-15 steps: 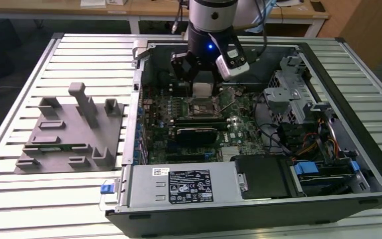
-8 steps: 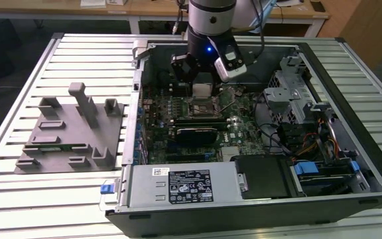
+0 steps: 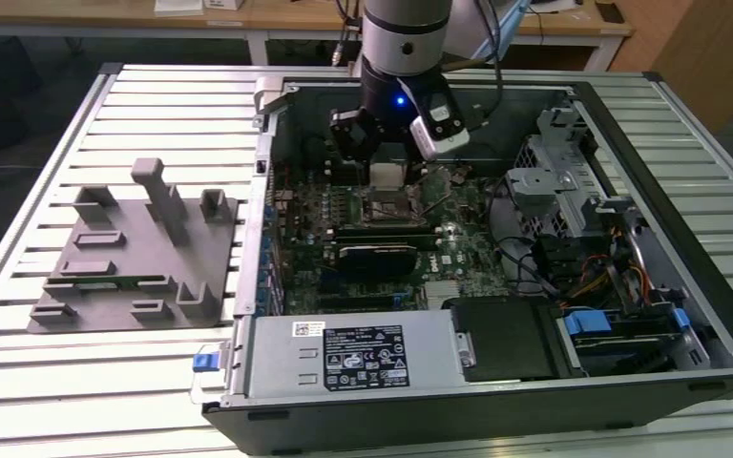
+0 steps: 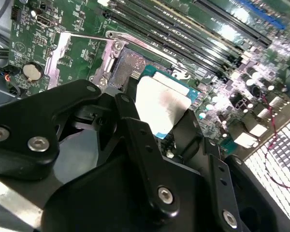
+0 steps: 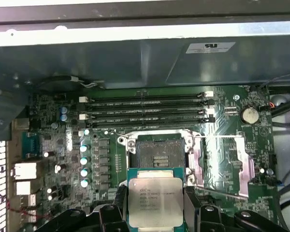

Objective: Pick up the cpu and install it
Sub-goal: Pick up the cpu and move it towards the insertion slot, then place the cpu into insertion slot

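Observation:
The cpu [image 5: 155, 202], a flat square chip with a silver top and a thin pale rim, sits between the black fingers [image 5: 191, 205] of my gripper [image 5: 155, 208], which is shut on its two opposite edges. In the exterior view the gripper [image 3: 388, 177] hangs inside the open computer case, holding the cpu [image 3: 387, 176] just above the motherboard. The dark square socket [image 5: 157, 152] lies open right beyond the chip, its metal load plate [image 5: 222, 164] swung aside. The second wrist view has the cpu [image 4: 160, 104] tilted over the socket [image 4: 129, 65], apart from it.
Long memory slots [image 5: 145, 108] run beside the socket, and the case wall [image 5: 135, 53] rises behind them. A power supply [image 3: 341, 355] and drive bays [image 3: 596, 334] fill the near side of the case. A grey parts fixture [image 3: 125, 258] lies on the table at the exterior view's left.

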You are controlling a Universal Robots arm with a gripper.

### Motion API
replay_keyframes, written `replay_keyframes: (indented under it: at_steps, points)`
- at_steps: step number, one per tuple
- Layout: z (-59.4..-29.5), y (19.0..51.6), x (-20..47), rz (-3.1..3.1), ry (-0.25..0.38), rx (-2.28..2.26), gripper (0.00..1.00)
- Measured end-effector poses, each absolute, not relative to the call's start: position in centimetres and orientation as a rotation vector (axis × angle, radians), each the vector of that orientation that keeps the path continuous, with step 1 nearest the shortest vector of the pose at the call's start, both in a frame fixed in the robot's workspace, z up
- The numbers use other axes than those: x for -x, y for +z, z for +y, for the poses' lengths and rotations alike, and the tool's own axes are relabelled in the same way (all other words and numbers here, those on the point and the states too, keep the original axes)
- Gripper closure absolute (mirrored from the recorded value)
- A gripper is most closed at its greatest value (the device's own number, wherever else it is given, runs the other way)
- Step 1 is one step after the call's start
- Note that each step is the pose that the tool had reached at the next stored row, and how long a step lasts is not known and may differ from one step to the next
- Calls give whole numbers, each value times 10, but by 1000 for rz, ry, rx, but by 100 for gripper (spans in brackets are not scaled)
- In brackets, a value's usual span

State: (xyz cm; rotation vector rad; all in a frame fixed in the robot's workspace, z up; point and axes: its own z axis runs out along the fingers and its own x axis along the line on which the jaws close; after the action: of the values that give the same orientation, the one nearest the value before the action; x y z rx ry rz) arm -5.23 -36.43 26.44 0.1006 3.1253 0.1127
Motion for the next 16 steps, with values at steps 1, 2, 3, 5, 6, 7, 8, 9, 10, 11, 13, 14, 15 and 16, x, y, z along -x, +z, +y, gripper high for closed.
replay_keyframes:
  at_steps: [1,2,3,5,6,7,8,9,10,11,13,14,15,16]
  points:
    - [-363,263,52,3125,113,-100,45]
    - [-362,261,51,3125,113,-100,45]
    - [-362,260,50,3125,113,-99,45]
    - [-360,258,49,3125,113,-98,45]
    - [-359,257,48,3125,113,-98,45]
    - [-359,256,48,3125,113,-98,45]
    - [-359,256,47,3125,113,-98,45]
    - [-359,256,47,3125,113,-98,45]
    - [-359,256,47,3125,113,-98,45]
    - [-359,256,47,3125,113,-97,45]
    - [-359,256,47,3125,113,-98,45]
    - [-359,256,47,3125,113,-98,45]
    - [-359,256,47,3125,113,-98,45]
    - [-359,256,47,3125,113,-98,45]
